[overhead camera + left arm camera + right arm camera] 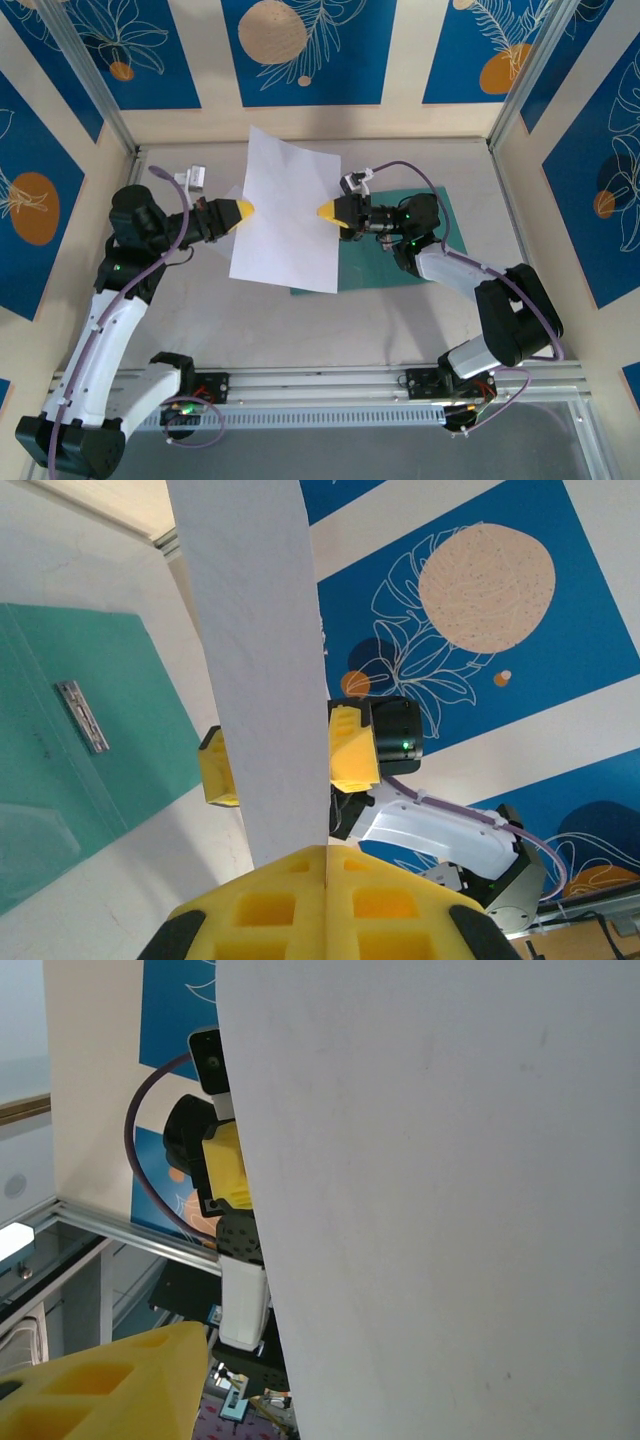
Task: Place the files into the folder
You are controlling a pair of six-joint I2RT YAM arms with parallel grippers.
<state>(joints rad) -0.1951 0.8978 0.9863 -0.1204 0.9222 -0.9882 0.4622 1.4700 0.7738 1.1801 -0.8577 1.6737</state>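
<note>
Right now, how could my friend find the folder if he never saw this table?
Start at the grey table. Lying flat beneath the white paper, poking out to its right, is the folder. It's the only teal-green thing, with a silver clip.

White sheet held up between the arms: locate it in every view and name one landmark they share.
Top external: white sheet at centre, between left gripper and right gripper, partly over the teal folder.
Left wrist: tall strip from the top edge down into the left gripper.
Right wrist: right side, top to bottom.
Shared landmark: the left gripper's yellow fingers.
</note>
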